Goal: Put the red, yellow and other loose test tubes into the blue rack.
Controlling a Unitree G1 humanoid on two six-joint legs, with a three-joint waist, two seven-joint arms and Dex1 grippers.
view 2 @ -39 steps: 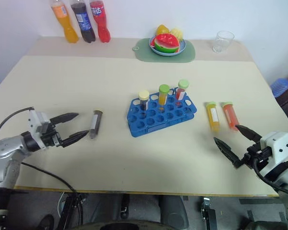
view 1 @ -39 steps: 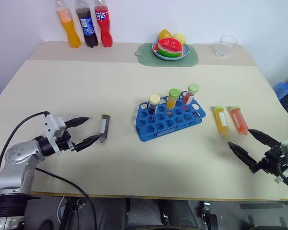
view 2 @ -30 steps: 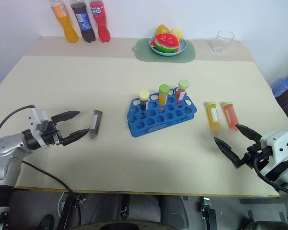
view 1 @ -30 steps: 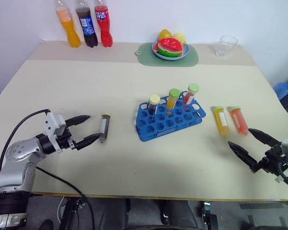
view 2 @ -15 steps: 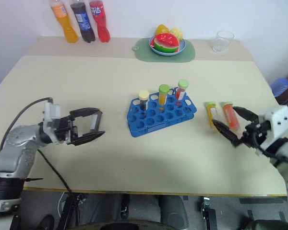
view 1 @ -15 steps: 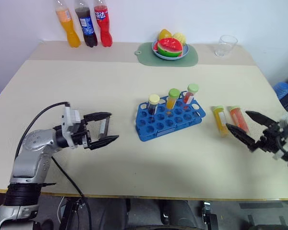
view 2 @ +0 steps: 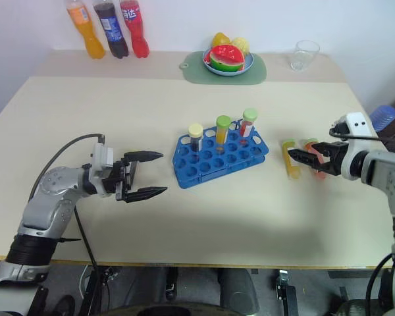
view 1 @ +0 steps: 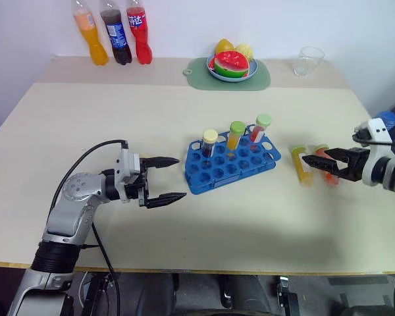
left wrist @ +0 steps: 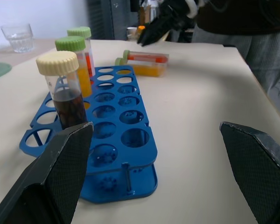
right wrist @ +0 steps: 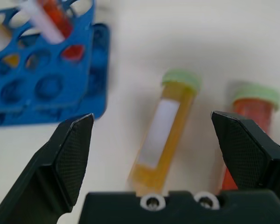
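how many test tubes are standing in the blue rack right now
3, upright along the rack's far edge: a yellow-capped dark tube, a green-capped orange tube and a green-capped red tube. None seem hidden.

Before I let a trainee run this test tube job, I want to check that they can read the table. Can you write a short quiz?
1. True or false: three upright tubes already stand in the blue rack.
2. Where is the yellow tube? A) in the rack; B) lying on the table, on the robot's right of the rack; C) in the fruit bowl.
3. Is the right gripper open or shut?

Key: 1 true; 2 B; 3 open.
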